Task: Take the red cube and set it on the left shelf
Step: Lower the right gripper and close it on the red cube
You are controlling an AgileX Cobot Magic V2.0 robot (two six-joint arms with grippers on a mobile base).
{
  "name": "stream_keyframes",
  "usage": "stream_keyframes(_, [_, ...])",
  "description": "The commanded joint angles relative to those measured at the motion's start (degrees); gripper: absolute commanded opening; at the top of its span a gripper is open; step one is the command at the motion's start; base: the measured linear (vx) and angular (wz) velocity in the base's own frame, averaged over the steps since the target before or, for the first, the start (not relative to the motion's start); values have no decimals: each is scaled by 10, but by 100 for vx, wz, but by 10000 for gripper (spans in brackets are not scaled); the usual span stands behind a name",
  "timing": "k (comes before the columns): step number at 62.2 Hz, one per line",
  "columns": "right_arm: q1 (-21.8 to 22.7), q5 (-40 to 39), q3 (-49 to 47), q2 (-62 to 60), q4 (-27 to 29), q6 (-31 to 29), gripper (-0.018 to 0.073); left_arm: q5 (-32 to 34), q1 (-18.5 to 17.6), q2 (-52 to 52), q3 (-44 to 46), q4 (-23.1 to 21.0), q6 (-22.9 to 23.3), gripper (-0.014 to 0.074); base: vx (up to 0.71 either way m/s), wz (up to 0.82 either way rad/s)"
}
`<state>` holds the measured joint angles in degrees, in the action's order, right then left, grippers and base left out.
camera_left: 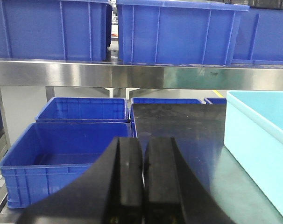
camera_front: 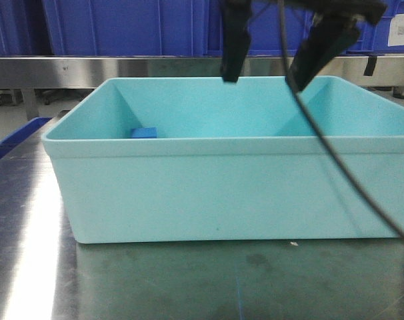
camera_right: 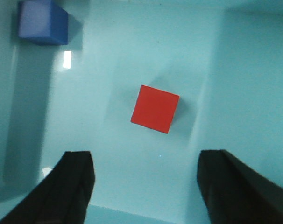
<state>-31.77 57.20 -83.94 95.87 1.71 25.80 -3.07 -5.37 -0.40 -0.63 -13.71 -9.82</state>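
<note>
Two blocks lie on the tub floor. The right wrist view shows the red cube below the spread right fingers, with the blue block well apart. In the front view the tub wall hides the red cube. Facing the shelf, the left fingers are pressed together.

A dark, glossy tabletop fills the foreground, with a bright band of glare along its left side. Beyond it stand dark-blue plastic crates. The pale grey floor carries a yellow line.
</note>
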Motion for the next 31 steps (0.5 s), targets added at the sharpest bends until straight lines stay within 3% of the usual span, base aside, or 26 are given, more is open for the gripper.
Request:
stream_keyframes(1, [-3, -23, -21, 0, 2, 11, 575, 49, -4, -7, -14, -1, 0, 102, 0, 0])
stream_keyframes(31, [-2, -94, -21, 98, -17, 56, 575, 49, -4, -7, -14, -1, 0, 102, 0, 0])
